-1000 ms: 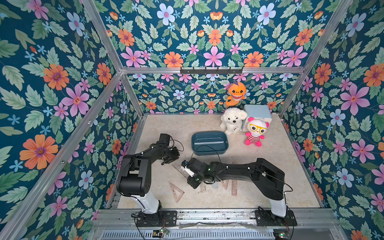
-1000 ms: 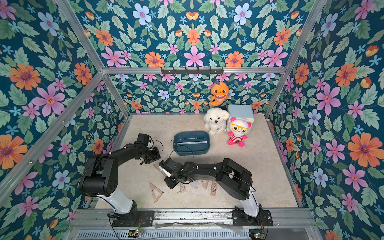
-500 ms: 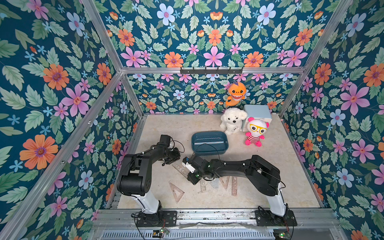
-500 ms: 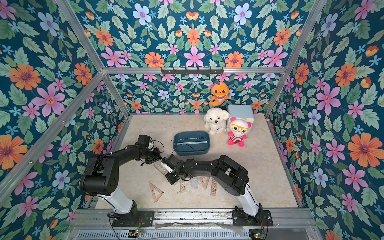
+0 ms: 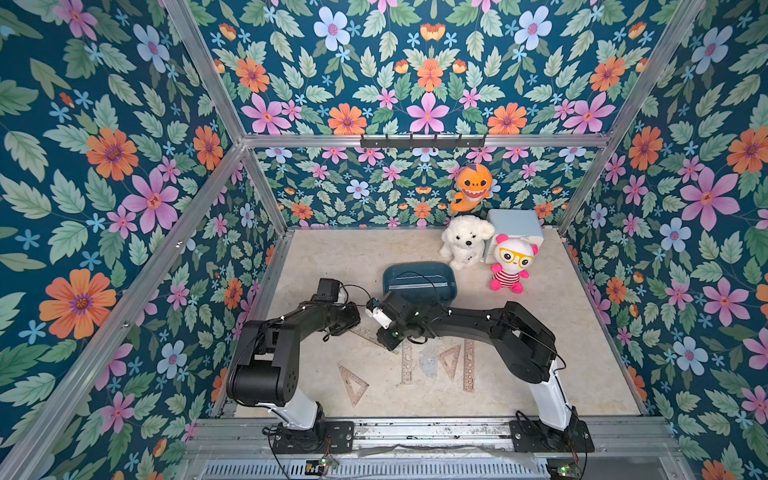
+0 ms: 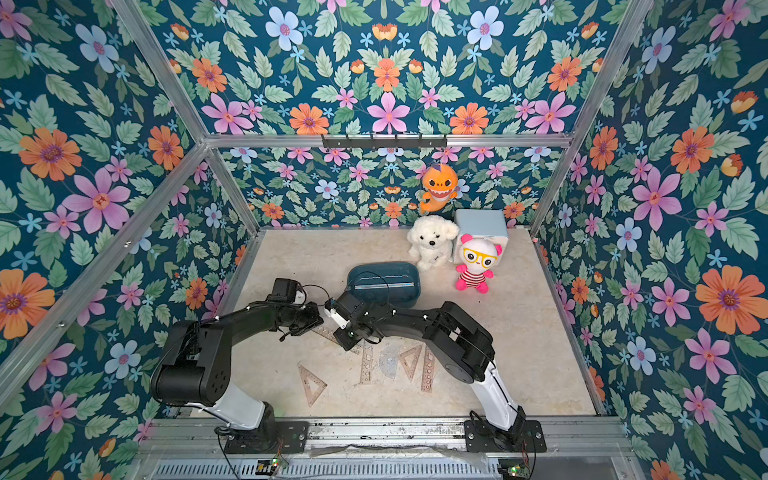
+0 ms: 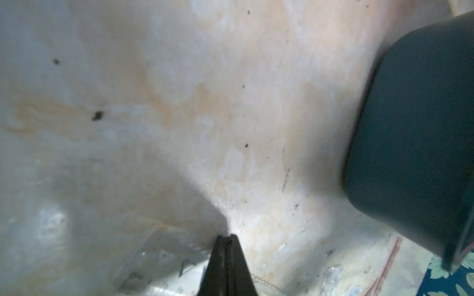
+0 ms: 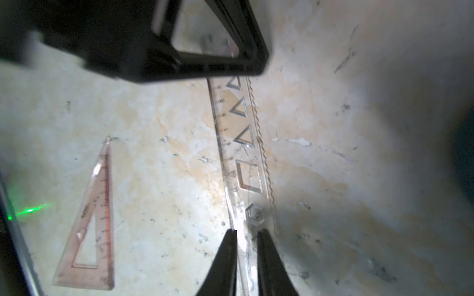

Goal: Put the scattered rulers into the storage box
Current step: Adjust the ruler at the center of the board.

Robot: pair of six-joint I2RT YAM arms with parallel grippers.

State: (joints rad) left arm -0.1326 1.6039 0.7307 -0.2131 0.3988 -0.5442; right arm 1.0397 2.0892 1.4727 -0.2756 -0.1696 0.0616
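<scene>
Where clear ruler [image 8: 241,143] lies on open tabletop [image 8: 320,179], left gripper [image 7: 227,238] closed, right gripper [image 8: 246,232] slightly parted astride its edge

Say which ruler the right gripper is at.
The clear stencil ruler with triangle cutouts, lying diagonally: the right gripper is over its end, while the other rulers lie apart.

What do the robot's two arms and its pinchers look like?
Both are chunky and mostly black. The left arm and the right arm each have one white tube-shaped piece just above a flat black base plate. Thin black cables loop near the wrists. The left gripper and the right gripper have slim black fingers that taper to points.
</scene>
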